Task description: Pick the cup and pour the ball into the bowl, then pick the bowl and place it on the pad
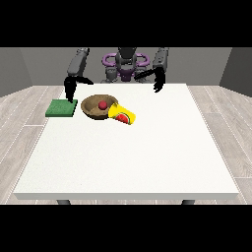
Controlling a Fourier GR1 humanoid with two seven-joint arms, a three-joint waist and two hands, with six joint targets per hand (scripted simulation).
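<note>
A brown bowl (93,107) stands on the white table (128,157) toward the back left, with a red ball (102,105) inside it. A yellow cup (122,114) with a watermelon picture lies on its side against the bowl's right rim, its mouth toward the bowl. A green pad (61,108) lies flat left of the bowl. The hand at the view's left (70,90) hangs above the pad's back right corner, holding nothing. The hand at the view's right (158,81) hangs over the table's back edge, well away from the cup, holding nothing.
The robot's torso (125,66) stands behind the table's back edge. The table's front and right edges lie far from the objects.
</note>
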